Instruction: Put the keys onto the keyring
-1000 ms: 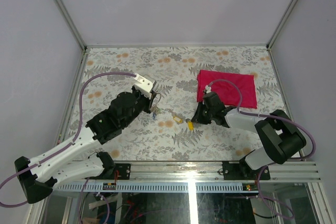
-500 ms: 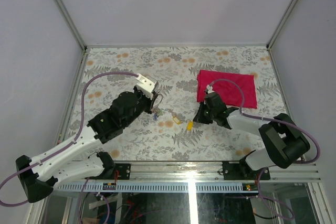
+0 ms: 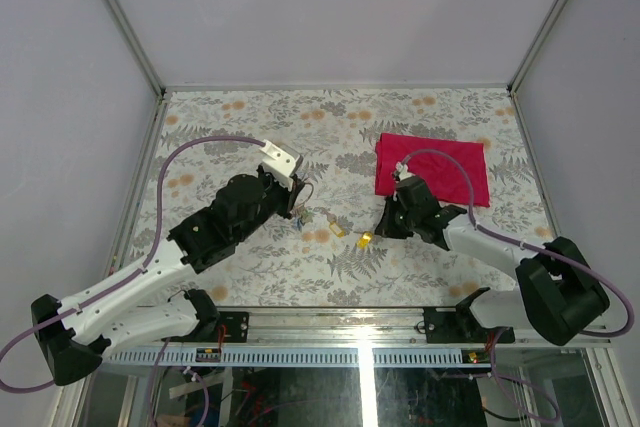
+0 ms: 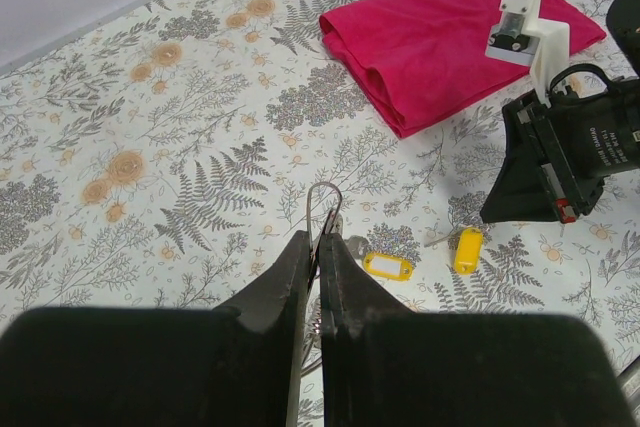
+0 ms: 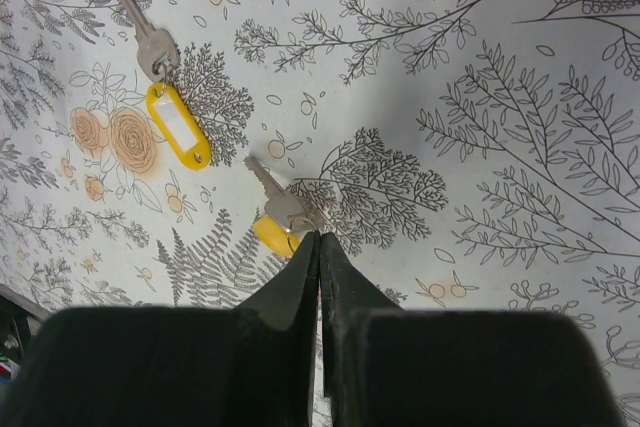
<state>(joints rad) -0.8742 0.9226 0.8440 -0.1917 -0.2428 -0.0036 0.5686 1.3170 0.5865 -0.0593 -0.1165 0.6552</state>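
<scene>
My left gripper (image 3: 298,197) is shut on the thin silver keyring (image 4: 324,209), which sticks up edge-on from the fingertips; small keys hang under it in the top view (image 3: 299,218). My right gripper (image 5: 319,237) is shut, pinching the small wire loop of a silver key with a yellow tag (image 5: 274,230), held at the tablecloth; that key also shows in the top view (image 3: 366,239) and in the left wrist view (image 4: 467,250). A second key with a yellow tag (image 5: 177,124) lies loose to the left, between the two grippers (image 3: 338,230).
A folded red cloth (image 3: 432,167) lies at the back right, just behind my right arm. The floral tablecloth (image 3: 400,117) covers the table. Grey walls stand on three sides, and a metal rail (image 3: 400,322) runs along the near edge.
My right arm's elbow has swung out to the right and nearer, with the gripper staying at the yellow-tagged key, which shifted slightly right. My left gripper has edged a little to the right with the keyring.
</scene>
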